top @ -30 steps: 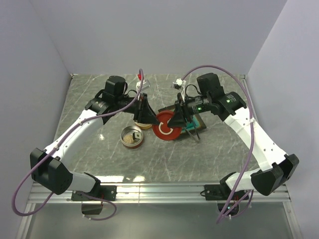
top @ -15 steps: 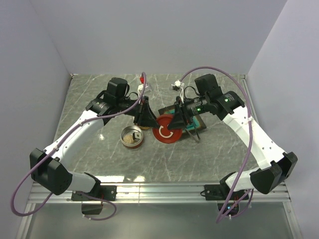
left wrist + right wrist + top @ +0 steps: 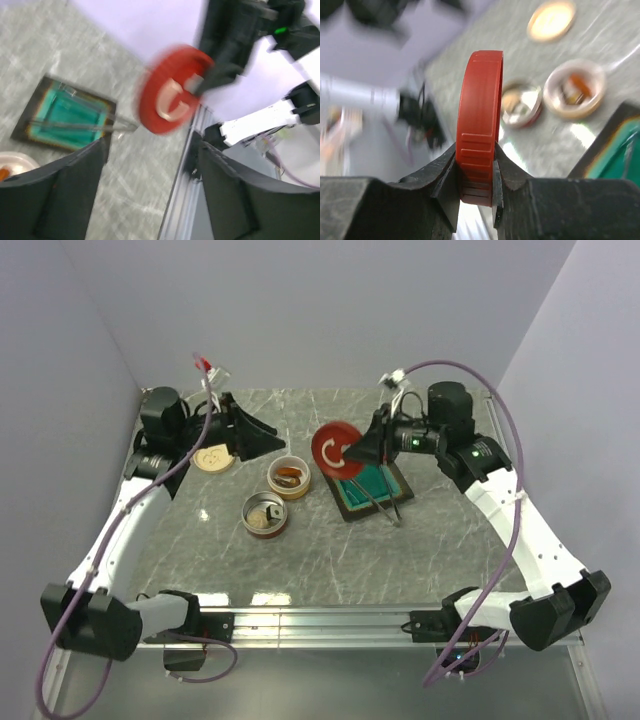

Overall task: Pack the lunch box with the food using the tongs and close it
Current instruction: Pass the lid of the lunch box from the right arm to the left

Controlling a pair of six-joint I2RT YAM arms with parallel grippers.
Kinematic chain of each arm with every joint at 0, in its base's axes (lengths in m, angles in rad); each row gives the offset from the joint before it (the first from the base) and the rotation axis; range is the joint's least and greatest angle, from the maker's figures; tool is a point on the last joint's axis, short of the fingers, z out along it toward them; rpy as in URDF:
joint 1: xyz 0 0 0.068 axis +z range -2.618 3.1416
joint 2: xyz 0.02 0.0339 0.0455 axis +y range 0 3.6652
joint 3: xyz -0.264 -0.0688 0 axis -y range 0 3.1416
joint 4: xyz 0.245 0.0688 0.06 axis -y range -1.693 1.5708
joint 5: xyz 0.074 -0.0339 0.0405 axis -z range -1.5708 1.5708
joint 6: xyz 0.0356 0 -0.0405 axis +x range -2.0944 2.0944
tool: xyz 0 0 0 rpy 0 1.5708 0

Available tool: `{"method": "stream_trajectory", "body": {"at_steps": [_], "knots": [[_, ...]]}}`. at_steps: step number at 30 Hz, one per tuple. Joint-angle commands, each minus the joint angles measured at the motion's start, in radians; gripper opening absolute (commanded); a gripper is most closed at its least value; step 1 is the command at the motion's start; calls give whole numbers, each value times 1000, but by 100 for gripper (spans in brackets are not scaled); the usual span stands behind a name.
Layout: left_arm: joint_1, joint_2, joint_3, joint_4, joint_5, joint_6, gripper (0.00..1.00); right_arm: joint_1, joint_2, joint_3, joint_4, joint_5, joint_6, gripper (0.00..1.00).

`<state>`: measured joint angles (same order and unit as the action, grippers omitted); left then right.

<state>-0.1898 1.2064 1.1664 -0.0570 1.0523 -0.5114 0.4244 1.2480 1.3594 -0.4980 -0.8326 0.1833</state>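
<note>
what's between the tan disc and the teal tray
In the top view, a round cream container holding orange-brown food sits between the tan disc and the teal tray.

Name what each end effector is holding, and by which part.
The right end effector grips the red lid by its ribbed rim, edge-on between both fingers. The left end effector is open and holds nothing.

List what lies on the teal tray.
Only the tongs lie across the teal tray. The red lid in the right hand covers at most its far rim.
</note>
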Motion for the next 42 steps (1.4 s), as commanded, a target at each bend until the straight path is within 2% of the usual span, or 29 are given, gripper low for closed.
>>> {"method": "stream_trajectory", "body": {"at_steps": [1, 3, 4, 5, 9, 12, 16, 18, 24, 32, 42], "knots": [[-16, -103, -37, 227, -37, -174, 82, -22, -45, 4, 304, 102, 243, 0], [-17, -110, -62, 339, -17, -292, 86, -21, -53, -8, 360, 136, 336, 0], [-20, -110, -88, 379, -26, -341, 92, -21, -59, -26, 372, 171, 369, 0], [-26, -107, -97, 443, -40, -414, 93, -21, -64, -35, 393, 214, 399, 0], [-82, -105, -140, 535, -110, -475, 94, -21, -64, -77, 441, 204, 542, 0], [-123, -99, -165, 562, -179, -493, 92, -13, -76, -137, 476, 236, 581, 0], [-167, -73, -146, 511, -225, -458, 86, 14, -76, -145, 474, 279, 518, 0], [-183, -70, -136, 474, -271, -423, 86, 40, -85, -138, 449, 334, 455, 0], [-200, -51, -136, 373, -348, -385, 85, 92, -93, -129, 440, 381, 401, 0], [-227, -25, -103, 359, -377, -362, 85, 152, -91, -114, 423, 475, 354, 0], [-237, -16, -128, 370, -380, -391, 85, 181, -73, -109, 457, 498, 370, 0]]}}
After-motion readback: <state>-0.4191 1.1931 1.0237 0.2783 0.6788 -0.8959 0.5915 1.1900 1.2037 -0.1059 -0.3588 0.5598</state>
